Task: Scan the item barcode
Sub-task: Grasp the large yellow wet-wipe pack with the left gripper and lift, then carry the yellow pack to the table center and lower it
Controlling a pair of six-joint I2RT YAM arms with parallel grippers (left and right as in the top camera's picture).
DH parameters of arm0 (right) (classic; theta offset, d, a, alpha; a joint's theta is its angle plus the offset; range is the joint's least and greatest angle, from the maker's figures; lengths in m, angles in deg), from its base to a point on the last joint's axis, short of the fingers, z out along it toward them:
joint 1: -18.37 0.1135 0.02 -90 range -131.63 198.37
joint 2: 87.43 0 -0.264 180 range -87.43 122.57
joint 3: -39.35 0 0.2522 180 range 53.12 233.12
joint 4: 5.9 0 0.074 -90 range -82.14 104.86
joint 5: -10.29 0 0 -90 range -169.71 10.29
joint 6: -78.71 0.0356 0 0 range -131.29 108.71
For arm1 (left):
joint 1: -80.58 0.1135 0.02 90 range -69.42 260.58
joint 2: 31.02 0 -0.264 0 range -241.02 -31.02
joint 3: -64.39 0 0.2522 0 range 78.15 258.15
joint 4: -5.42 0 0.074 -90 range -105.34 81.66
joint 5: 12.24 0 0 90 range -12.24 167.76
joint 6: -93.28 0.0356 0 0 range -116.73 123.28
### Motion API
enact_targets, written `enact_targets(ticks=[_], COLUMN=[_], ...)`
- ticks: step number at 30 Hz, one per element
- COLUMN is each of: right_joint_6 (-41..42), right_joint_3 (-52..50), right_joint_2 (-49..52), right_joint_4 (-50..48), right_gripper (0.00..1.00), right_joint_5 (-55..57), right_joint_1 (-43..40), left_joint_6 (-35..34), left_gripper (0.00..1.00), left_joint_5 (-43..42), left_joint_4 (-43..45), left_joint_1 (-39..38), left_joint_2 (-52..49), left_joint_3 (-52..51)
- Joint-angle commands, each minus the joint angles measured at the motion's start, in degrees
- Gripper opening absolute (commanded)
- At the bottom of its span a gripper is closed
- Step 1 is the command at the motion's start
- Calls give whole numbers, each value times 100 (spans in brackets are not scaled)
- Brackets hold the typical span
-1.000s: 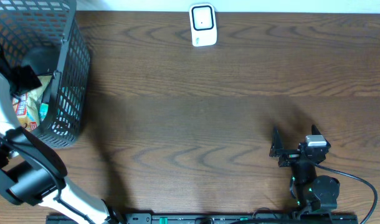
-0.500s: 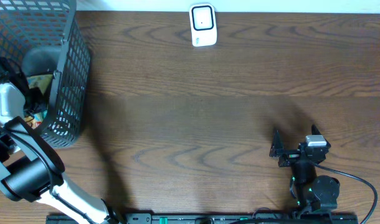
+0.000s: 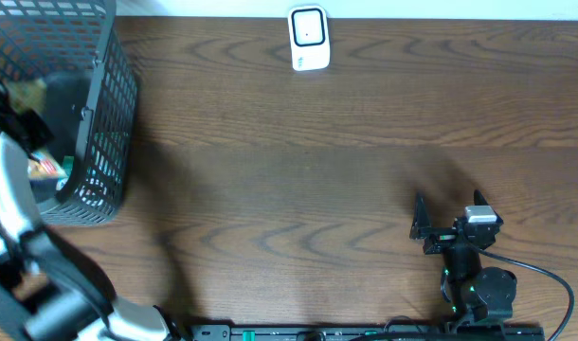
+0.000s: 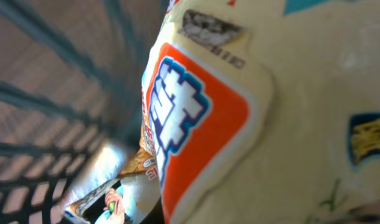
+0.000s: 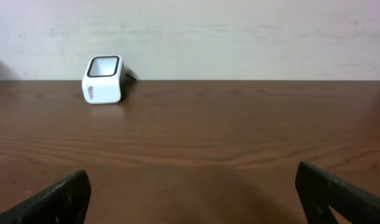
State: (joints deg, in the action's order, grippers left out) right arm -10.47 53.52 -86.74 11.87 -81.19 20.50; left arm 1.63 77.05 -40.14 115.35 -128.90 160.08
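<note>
1. The left end effector (image 3: pixel 31 125) is lowered inside the wire basket (image 3: pixel 111 104) at the far left corner of the tabletop (image 3: pixel 317 180).
2. Its jaws are brought together; its fingers are not seen in the left wrist view, but a cream snack packet is pinched between them.
3. The cream snack packet (image 4: pixel 271 124) with an orange panel and blue lettering is seen pressed right up against this end effector, filling most of the wrist view.
4. More packets (image 4: pixel 115 193) are seen below it in the basket, with the mesh wall just to one side.
5. The right end effector (image 3: pixel 420 218) is held low over the tabletop near the front edge, its jaws spread wide apart and nothing between them.
6. The white scanner (image 3: pixel 308 38) is stood at the far edge of the tabletop, well ahead of the right end effector and well to its left, and well apart from the basket.
</note>
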Motion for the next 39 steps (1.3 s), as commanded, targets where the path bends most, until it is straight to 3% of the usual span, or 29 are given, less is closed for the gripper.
enact_targets(ticks=[1, 9, 14, 16, 20, 26, 32, 39], right_joint_6=[61, 63, 61, 61, 61, 61, 61, 61], right_joint_3=[-9, -9, -9, -9, -9, -9, -9, -9], right_joint_2=[-26, -26, -26, -26, -26, -26, -26, -26], right_joint_4=[26, 28, 28, 28, 26, 28, 26, 26], right_gripper=[99, 99, 99, 99, 99, 99, 99, 99], right_joint_5=[28, 28, 28, 28, 28, 28, 28, 28], right_joint_1=[17, 17, 17, 17, 17, 17, 17, 17], left_joint_6=[-1274, -3246, -4216, -4166, -3362, -2726, -2684, -2686], left_gripper=[7, 7, 7, 7, 7, 7, 7, 7], left_joint_5=[-1169, -1539, -2708, -2911, -2909, -2680, -1766, -844], left_joint_4=[433, 970, 1198, 1401, 1425, 542, -710, -1222], left_joint_1=[-13, -96, -872, -1399, -2520, -4210, -5624, -6999], left_joint_2=[1248, 2771, 3191, 3250, 3331, 3279, 2916, 2009], left_joint_3=[114, 114, 114, 114, 114, 103, 35, 4])
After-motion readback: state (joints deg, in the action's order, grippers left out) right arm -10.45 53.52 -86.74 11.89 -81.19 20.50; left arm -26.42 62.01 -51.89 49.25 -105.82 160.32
